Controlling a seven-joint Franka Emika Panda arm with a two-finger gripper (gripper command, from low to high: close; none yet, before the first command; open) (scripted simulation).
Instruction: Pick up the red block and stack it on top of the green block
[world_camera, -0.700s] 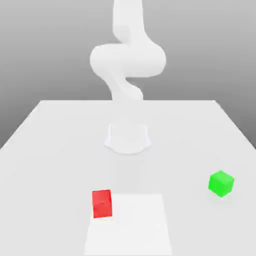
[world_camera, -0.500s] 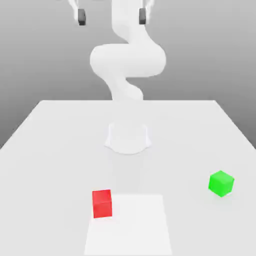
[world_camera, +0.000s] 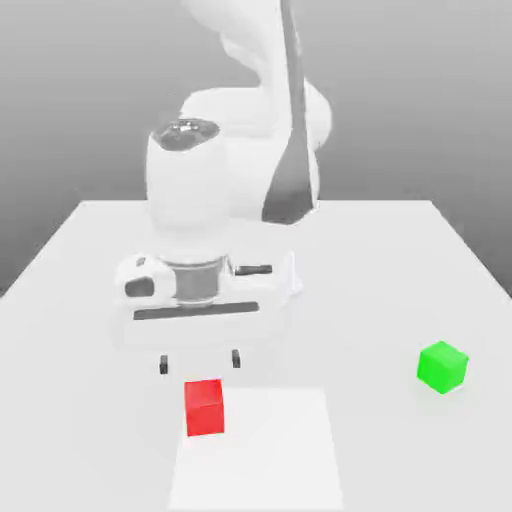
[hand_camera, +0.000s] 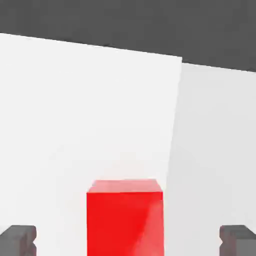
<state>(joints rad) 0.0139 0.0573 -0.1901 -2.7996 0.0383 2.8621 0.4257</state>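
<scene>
Here's the hand, spread wide, empty, right over the red block! That block sits on the worktop, and the green block lies well apart from it, toward the exterior view's right.

White tabletop, grey gradient backdrop

No text could be read — no label, brand, number or sign stood legible anywhere, in the exterior view or in the hand view.
</scene>
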